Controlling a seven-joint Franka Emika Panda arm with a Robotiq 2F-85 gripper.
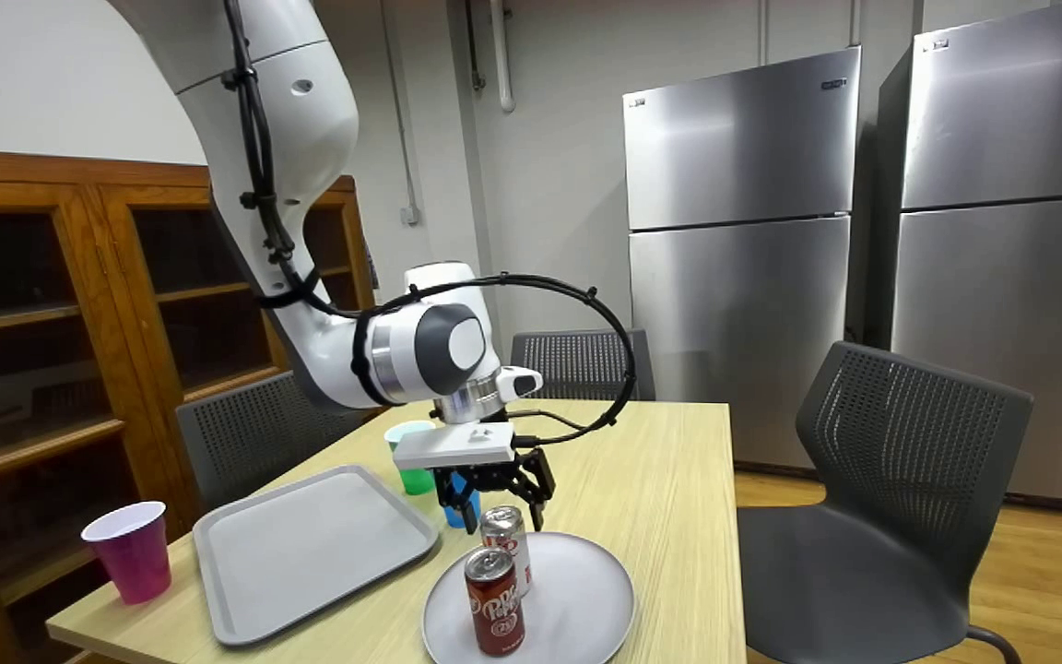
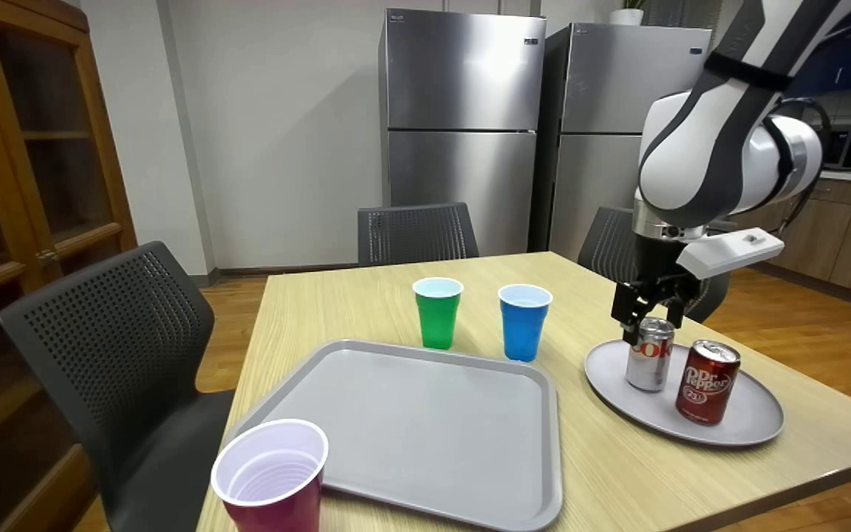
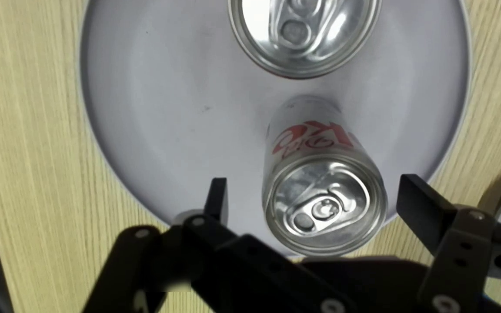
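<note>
The Coke can (image 2: pixel 650 357) stands upright on the plate (image 2: pixel 609 368), its top between the jaws of the gripper (image 3: pixel 313 195), which are spread wide, with a gap on either side in the wrist view. Just beside it on the plate stands the Dr Pepper can (image 2: pixel 708 383). Near the plate, a tray (image 2: pixel 433 428), a purple cup (image 1: pixel 128 555), a green cup (image 2: pixel 437 316) and a blue cup (image 2: pixel 524 325) share the table (image 2: pixel 603 480).
</note>
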